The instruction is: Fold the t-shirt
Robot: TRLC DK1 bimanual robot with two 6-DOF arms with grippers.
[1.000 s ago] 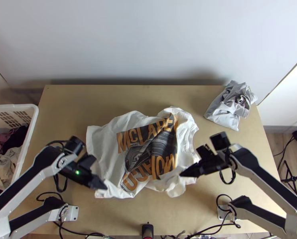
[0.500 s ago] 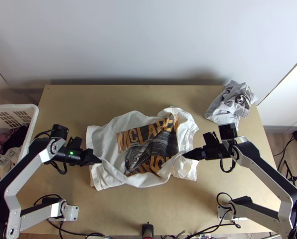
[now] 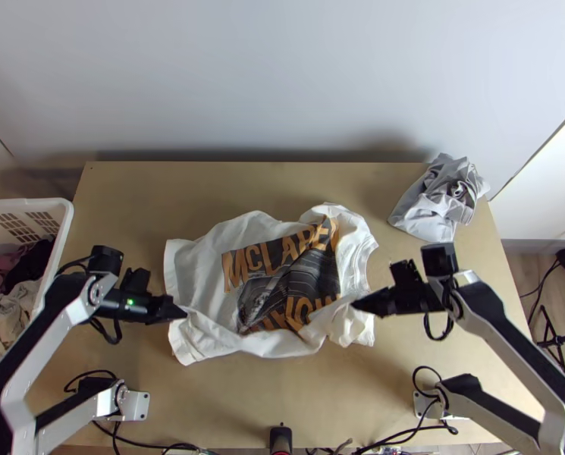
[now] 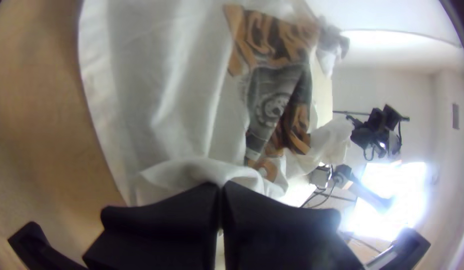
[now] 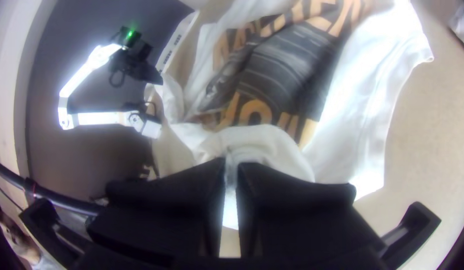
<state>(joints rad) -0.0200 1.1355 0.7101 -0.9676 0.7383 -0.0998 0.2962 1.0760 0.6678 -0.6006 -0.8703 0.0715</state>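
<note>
The white t-shirt (image 3: 206, 258) lies wrinkled mid-table, its dark and orange print facing up, its near part lifted and turned back over the lower print. At its left near side my left gripper (image 3: 182, 312) holds the edge; in the left wrist view the left gripper (image 4: 220, 190) is shut on white cloth of the t-shirt (image 4: 161, 90). My right gripper (image 3: 356, 305) is at the shirt's right near side. The right wrist view has the right gripper (image 5: 232, 167) pinching a fold of the t-shirt (image 5: 362, 100) between its black fingers.
A grey bunched garment (image 3: 437, 199) lies at the table's far right corner. A white basket (image 3: 64, 227) of clothes stands by the left edge. Bare wood (image 3: 206, 186) stretches behind the shirt, and cables run along the near edge.
Both grippers went up the picture and outward from the near side, drawing the shirt's near edge back over the print. In the last half second they shifted slightly back toward the near edge.
</note>
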